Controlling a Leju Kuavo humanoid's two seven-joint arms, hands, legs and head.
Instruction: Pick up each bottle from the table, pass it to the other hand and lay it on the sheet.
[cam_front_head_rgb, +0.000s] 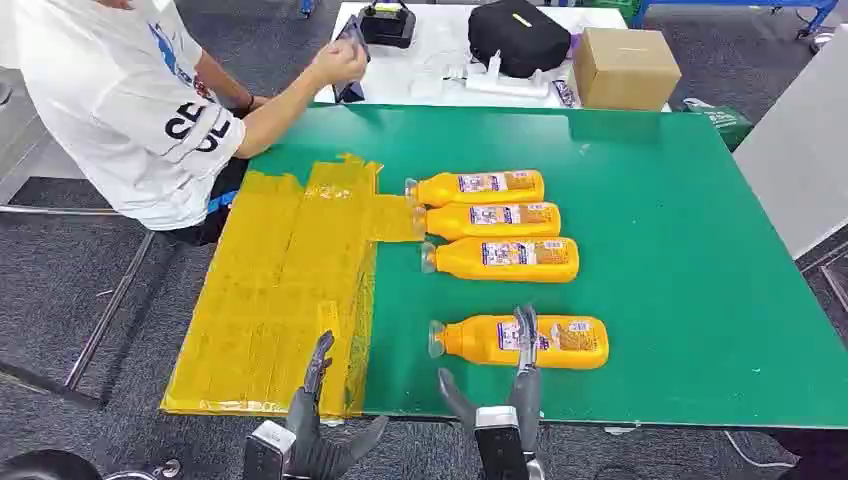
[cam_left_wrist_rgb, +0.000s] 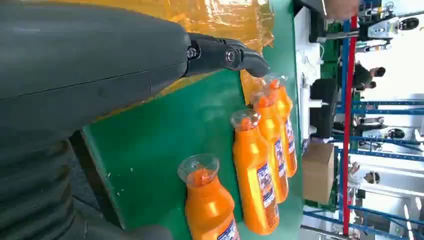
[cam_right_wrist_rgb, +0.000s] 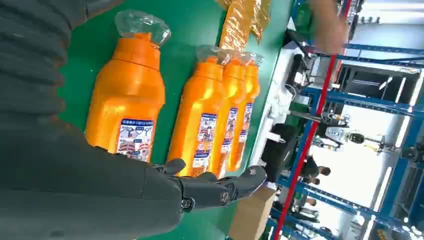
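Several orange bottles lie on their sides on the green table (cam_front_head_rgb: 680, 260), caps toward the yellow sheet (cam_front_head_rgb: 280, 290). The nearest bottle (cam_front_head_rgb: 520, 341) (cam_left_wrist_rgb: 212, 207) (cam_right_wrist_rgb: 131, 95) lies apart from the three behind it (cam_front_head_rgb: 500, 258) (cam_front_head_rgb: 488, 220) (cam_front_head_rgb: 478, 187). My right hand (cam_front_head_rgb: 512, 395) (cam_right_wrist_rgb: 150, 185) hovers open at the table's near edge, its fingers (cam_front_head_rgb: 525, 335) reaching over the nearest bottle's middle. My left hand (cam_front_head_rgb: 315, 420) (cam_left_wrist_rgb: 100, 65) is open at the near edge, over the yellow sheet's front corner, holding nothing.
A person in a white shirt (cam_front_head_rgb: 120, 100) sits at the table's far left corner, reaching toward a white table (cam_front_head_rgb: 440, 60) behind with a black bag (cam_front_head_rgb: 518, 35) and a cardboard box (cam_front_head_rgb: 625, 68). The green table's right third is bare.
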